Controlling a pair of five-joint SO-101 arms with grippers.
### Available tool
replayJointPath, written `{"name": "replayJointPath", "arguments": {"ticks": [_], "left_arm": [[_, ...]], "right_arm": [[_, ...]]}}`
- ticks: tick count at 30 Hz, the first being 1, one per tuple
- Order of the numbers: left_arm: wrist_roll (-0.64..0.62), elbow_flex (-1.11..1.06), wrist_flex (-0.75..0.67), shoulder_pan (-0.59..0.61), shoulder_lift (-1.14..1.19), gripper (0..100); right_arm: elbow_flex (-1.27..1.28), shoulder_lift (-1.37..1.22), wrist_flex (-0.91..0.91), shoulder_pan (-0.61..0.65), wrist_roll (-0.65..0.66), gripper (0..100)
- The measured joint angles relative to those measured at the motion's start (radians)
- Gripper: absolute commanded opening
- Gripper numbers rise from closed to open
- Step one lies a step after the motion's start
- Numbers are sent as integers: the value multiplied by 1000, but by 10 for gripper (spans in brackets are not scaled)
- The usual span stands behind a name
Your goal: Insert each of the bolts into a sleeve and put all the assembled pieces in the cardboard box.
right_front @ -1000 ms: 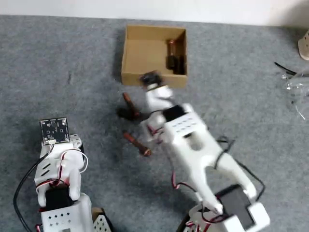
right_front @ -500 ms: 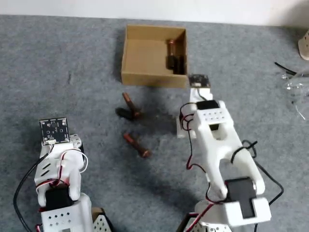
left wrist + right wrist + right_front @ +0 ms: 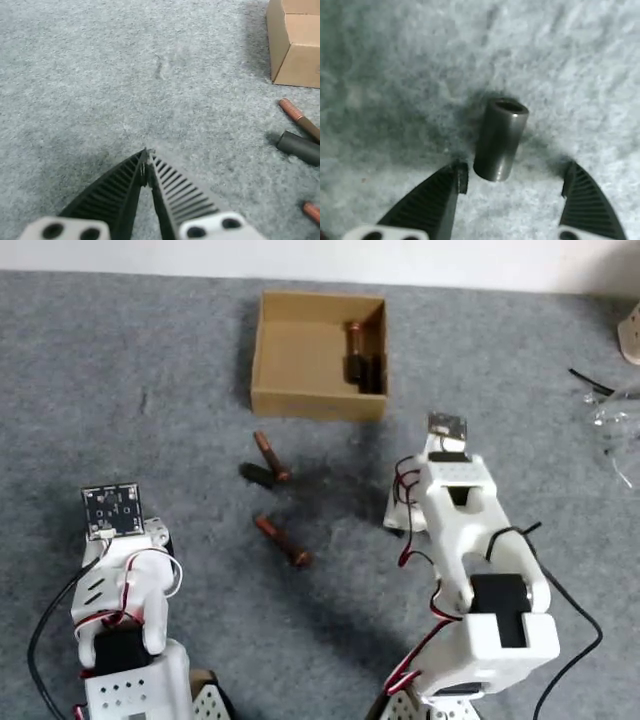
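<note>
Right gripper (image 3: 515, 175) spread wide, clamped on nothing, low over the grey carpet (image 3: 380, 60). Between its fingers (image 3: 437, 202), a dark sleeve (image 3: 500, 137) with its open mouth turned up toward the gripper. Lower end of that sleeve just beside one fingertip and well apart from the other; touching or not, impossible to tell. In the high view, right arm (image 3: 470, 540) right of the middle, its tip nearer than the front right corner of the cardboard box (image 3: 300, 400).

Left gripper (image 3: 146, 162) closed, tips pressed together, nothing between them, above bare carpet. Left arm (image 3: 125, 590) at the near left, topped by a small square camera board (image 3: 112, 510), its markings too small to read.

Box open-topped at the far middle, plain brown walls, two assembled pieces (image 3: 360, 355) against its right wall. On the carpet in front of the box, a copper bolt (image 3: 266, 453) touching a second sleeve (image 3: 256, 475). Nearer, apart from both, a second bolt (image 3: 283, 540) lying alone.
</note>
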State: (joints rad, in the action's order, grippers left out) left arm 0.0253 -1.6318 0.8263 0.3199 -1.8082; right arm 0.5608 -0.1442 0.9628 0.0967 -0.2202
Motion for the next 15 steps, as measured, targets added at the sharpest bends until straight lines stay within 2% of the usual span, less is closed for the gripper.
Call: {"name": "replayJointPath", "arguments": {"ticks": [5, 10, 15], "left_arm": [[0, 0, 0, 0, 0, 7], [0, 0, 0, 0, 0, 7], [0, 0, 0, 0, 0, 7]], "right_arm": [[-2, -5, -14, 0, -14, 274], [-32, -20, -14, 0, -117, 274], [-40, -26, -32, 0, -140, 274]]}}
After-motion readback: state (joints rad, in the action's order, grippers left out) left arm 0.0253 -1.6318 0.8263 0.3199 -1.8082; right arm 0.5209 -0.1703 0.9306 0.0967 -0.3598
